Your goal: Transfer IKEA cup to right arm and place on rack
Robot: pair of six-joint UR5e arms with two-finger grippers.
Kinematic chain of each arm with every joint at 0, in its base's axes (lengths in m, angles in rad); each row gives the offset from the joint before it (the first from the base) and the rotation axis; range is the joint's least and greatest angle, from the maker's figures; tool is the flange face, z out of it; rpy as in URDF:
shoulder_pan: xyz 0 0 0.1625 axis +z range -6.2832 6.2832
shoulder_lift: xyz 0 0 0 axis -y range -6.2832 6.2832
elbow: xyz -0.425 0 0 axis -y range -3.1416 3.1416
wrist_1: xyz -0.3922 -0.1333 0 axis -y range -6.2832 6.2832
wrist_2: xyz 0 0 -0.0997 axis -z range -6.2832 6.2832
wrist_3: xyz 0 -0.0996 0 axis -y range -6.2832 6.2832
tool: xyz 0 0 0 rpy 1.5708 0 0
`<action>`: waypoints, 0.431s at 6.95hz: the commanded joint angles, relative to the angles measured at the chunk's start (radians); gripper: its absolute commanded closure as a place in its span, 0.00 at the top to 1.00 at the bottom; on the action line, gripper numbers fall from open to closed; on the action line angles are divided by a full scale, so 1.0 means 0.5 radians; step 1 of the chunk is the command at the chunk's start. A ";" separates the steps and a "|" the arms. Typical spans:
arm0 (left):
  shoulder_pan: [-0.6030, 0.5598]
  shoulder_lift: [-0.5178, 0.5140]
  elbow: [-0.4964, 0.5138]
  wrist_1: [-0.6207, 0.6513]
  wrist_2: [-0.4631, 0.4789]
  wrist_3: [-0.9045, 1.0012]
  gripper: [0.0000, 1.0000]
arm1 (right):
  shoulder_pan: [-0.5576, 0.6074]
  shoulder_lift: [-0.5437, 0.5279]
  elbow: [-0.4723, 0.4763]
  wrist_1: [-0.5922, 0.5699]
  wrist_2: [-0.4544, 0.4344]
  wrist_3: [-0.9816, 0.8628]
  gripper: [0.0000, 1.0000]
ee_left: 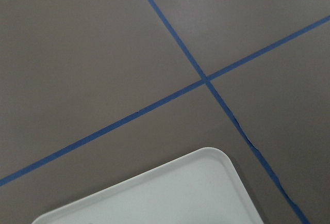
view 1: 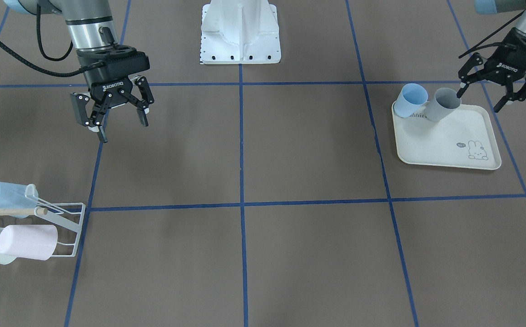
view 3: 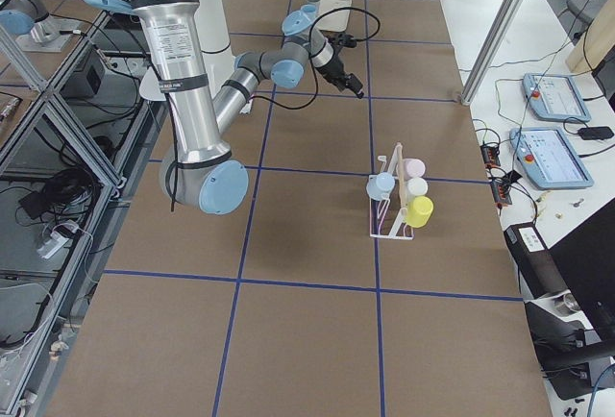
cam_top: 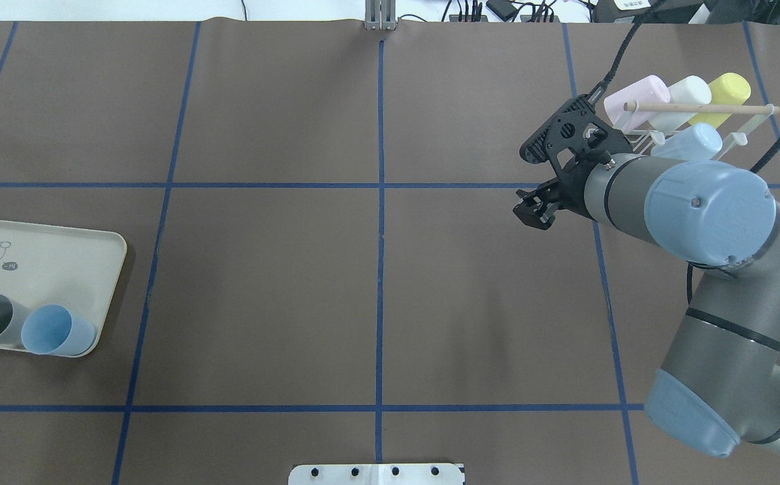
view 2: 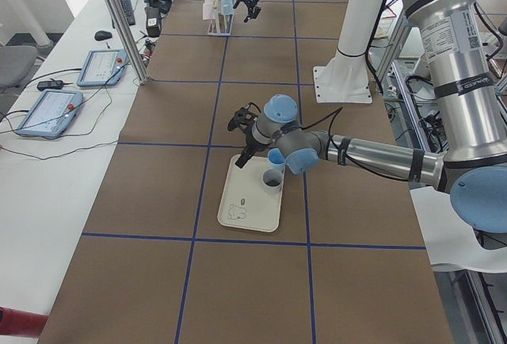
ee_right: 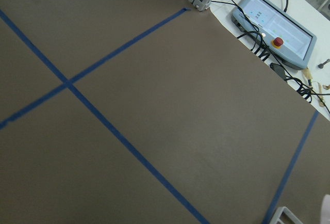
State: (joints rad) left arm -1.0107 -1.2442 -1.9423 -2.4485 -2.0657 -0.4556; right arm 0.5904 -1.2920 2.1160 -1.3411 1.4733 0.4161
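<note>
**Four cups racked, two on the tray, no cup in hand**

In the overhead view the rack (view 1: 80, 229) sits at upper right and carries four cups: pink cup (cam_top: 636, 98), pale cup (cam_top: 683, 94), yellow cup (cam_top: 727, 91) and racked blue cup (cam_top: 693, 141). Two more stand mouth-up on the tray (view 1: 444, 154) at that view's left edge: the grey cup (view 1: 442, 105) and, close beside it, the tray's blue cup (view 1: 410, 102). By that count the job looks well past half done. For each tray cup a full round is left: pick up, hand over, hang.

The left gripper (view 1: 480, 101), at upper right of the front view, has its jaws spread wide and holds nothing. There one fingertip overlaps the grey cup's rim. The overhead view, though, shows a fingertip over the tray's bare part, apart from the cup. The left wrist view shows only a tray corner and no cup, so the gripper probably hangs above and beside the cup. The grey cup looks the likelier next pick.

The right gripper (view 1: 123, 128), at upper left of the front view, is also wide open and empty. It hangs above the table between the rack and the centre, well apart from both tray cups.
</note>
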 commanded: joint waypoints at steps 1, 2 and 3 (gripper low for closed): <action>0.107 0.055 0.260 -0.357 0.036 -0.052 1.00 | -0.012 0.025 0.041 0.059 0.109 0.146 1.00; 0.231 0.059 0.280 -0.401 0.090 -0.189 1.00 | -0.018 0.044 0.039 0.062 0.109 0.183 1.00; 0.391 0.062 0.283 -0.420 0.176 -0.345 1.00 | -0.018 0.053 0.039 0.062 0.106 0.183 1.00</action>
State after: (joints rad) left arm -0.8973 -1.2164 -1.8133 -2.6327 -2.0186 -0.5466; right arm 0.5826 -1.2726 2.1344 -1.3114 1.5255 0.4992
